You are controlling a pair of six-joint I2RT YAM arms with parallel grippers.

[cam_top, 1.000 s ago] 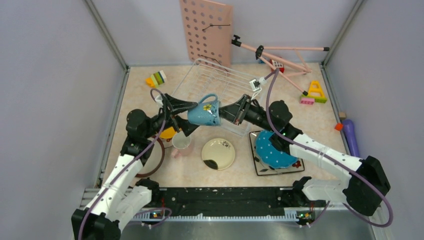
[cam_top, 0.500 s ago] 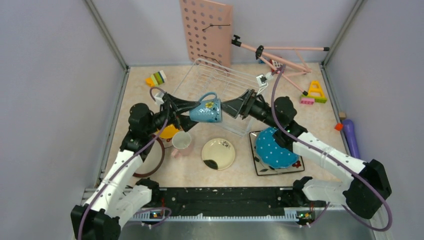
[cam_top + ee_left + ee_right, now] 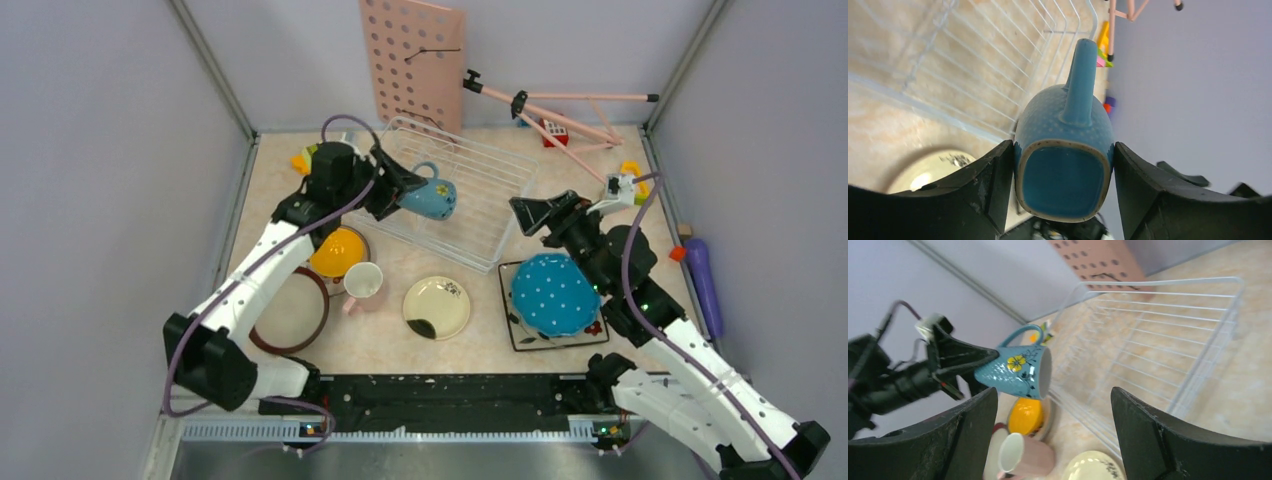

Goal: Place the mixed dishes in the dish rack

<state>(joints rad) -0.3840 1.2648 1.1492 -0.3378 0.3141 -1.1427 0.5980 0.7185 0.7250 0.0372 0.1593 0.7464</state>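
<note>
Blue cup (image 3: 430, 197): I see my left claw (image 3: 401, 188) pinching its sides, over the dish rack (image 3: 487, 205).
Right claw (image 3: 530, 210): spread wide, holding nothing.

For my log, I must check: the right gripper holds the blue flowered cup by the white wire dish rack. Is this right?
No: the left gripper holds the blue flowered cup by the white wire dish rack, as the top external view shows.

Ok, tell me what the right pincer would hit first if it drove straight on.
Likely the blue cup in the left pincer, ahead of the open right pincer. The dish rack lies below; depth is unclear.
</note>
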